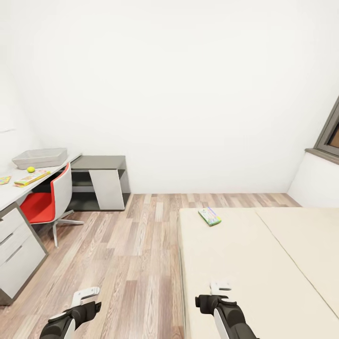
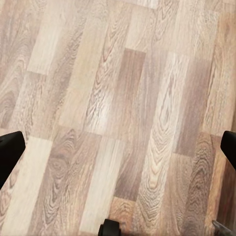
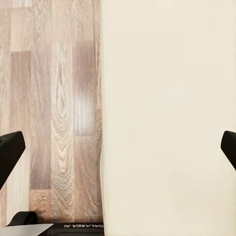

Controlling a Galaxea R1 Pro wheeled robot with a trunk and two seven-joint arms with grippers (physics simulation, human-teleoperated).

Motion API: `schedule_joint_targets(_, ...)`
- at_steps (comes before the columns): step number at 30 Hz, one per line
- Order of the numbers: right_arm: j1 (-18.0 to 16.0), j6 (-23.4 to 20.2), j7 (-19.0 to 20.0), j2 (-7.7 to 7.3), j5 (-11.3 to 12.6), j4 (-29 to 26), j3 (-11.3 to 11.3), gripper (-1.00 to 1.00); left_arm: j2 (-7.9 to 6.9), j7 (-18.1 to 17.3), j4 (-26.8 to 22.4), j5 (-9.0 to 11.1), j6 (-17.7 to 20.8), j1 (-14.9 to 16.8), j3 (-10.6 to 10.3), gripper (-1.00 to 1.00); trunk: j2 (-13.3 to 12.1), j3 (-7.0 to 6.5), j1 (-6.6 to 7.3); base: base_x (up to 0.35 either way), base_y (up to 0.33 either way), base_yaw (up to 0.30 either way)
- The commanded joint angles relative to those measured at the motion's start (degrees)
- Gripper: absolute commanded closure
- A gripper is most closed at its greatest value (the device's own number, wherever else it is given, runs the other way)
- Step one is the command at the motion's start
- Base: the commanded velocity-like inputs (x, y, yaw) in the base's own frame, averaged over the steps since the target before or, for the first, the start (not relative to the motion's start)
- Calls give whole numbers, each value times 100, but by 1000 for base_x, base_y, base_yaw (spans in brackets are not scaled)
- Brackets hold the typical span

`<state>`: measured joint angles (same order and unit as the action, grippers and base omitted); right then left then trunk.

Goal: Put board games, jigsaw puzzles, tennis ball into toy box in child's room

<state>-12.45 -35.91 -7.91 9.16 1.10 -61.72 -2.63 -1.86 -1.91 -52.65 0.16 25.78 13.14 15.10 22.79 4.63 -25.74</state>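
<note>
On the far left the surface carries the toy box against the wall, with the tennis ball just in front of it. Beside the ball lies a flat game box, and one jigsaw puzzle shows at the picture's edge. A red chair stands tucked at the surface, and a lower dark unit sits beyond it against the wall. Plank floor fills the middle.

To the right is the bed, with one green-edged board game lying flat near its foot-side corner, well apart from both arms.

The step in hand looks like the approach to the bed to fetch that game; nothing has been lifted yet and the toy box appears empty from here. The next move calls for rolling forward along the bed's edge until the game is in reach, then lowering an arm over it.

The left tool hangs over bare floor; in its wrist view the dark fingertips stand at opposite edges, spread wide, holding nothing. The right tool hovers over the mattress edge; its fingertips are likewise wide apart and empty, touching nothing.
</note>
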Motion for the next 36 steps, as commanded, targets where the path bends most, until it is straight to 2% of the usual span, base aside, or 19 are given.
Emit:
schedule_joint_targets(1, -4, -30, -35, -1, 13, -7, -12, -100, 2, -20, -9, 1, 33, 4, 11, -100, 13, 13, -4, 0, 0, 0)
schedule_joint_targets(36, -7, -30, -35, 4, 13, -7, -15, -100, 2, -20, -9, 1, 33, 4, 11, -100, 13, 13, -4, 0, -17, 0)
